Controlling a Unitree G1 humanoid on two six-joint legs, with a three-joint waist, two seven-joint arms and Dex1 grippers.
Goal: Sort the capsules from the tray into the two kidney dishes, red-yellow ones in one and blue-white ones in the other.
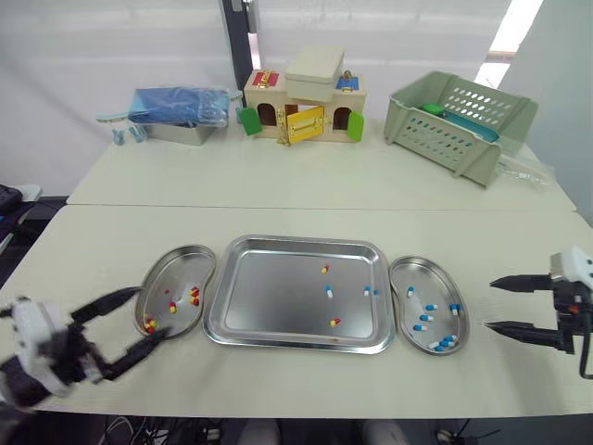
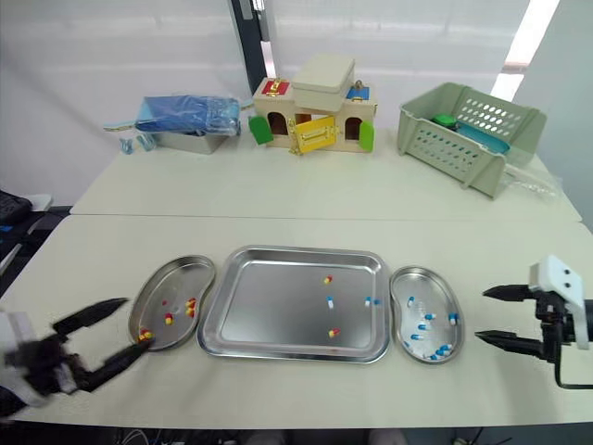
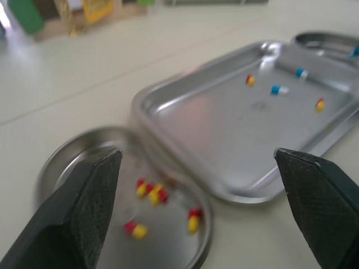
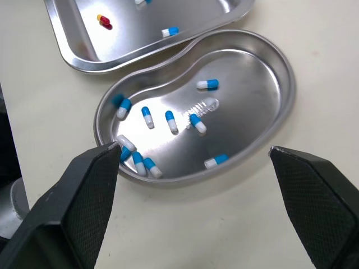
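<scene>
Left eye view lays out the whole job. The pale, matte tabletop carries a rectangular steel tray with rounded corners and a raised, rolled rim. A bean-shaped steel dish sits close against each short side. The left kidney dish holds red-yellow capsules and the right kidney dish holds blue-white ones. Four capsules lie in the tray's right half, apart from one another: two red-yellow capsules and two blue-white capsules.

My left claw is spread wide and empty, with its lower finger right at the near rim of the left kidney dish. My right claw is just as wide and empty, off to the right of the other dish.

The biggest risk, I judge, is that left finger nudging the dish. Thin metal on a smooth tabletop would likely skid, knock the tray and set everything rolling. The mirror-polished tray floor also gives the capsules nothing to hold them. They are glossy, round-ended little cylinders, so they may roll away or squirt out from between my broad black fingers, despite the finely textured faces. Pinching too hard could dent a shell, and a sloppy release could put a capsule in the wrong dish.
</scene>
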